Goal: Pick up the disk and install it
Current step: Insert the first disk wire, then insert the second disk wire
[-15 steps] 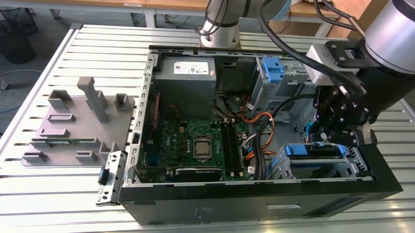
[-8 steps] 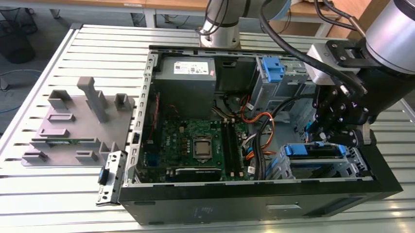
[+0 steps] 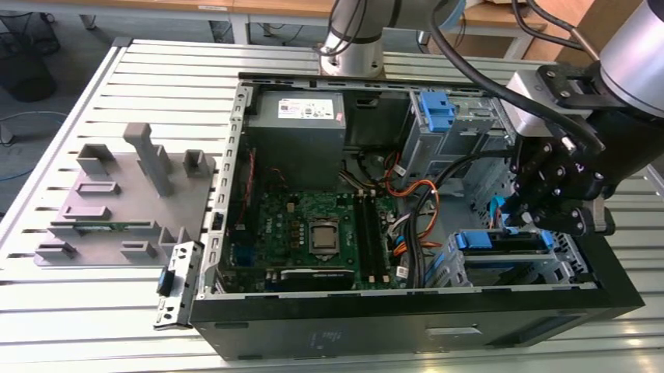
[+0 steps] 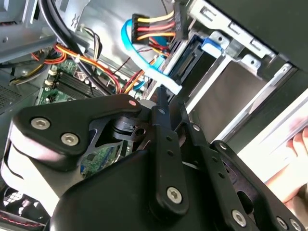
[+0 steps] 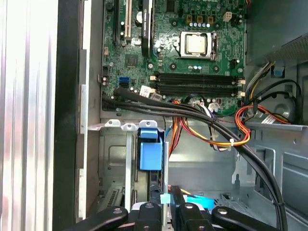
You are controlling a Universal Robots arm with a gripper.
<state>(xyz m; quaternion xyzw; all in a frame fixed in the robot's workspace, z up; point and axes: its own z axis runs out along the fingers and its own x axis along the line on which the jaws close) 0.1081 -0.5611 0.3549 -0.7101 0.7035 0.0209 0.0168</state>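
The disk (image 3: 505,242) sits in the lower drive cage of the open computer case (image 3: 415,318), at the exterior view's right. Its blue rail end (image 5: 150,154) faces out of the slot, and the metal body is mostly hidden. My gripper (image 3: 518,224) hangs just above that cage. In both wrist views its black fingers (image 4: 161,120) are drawn together, with a piece of a light-blue flat cable (image 4: 144,57) between the tips (image 5: 165,195). That cable (image 5: 197,202) curves down from a connector with red, yellow and black wires (image 4: 154,26).
The motherboard (image 3: 311,233) lies in the middle of the case, the grey power supply (image 3: 295,116) at its back. A second blue bracket (image 3: 438,109) sits in the upper cage. Thick black cables (image 5: 202,120) and orange wires cross beside the gripper. A grey fixture (image 3: 114,194) stands on the slotted table.
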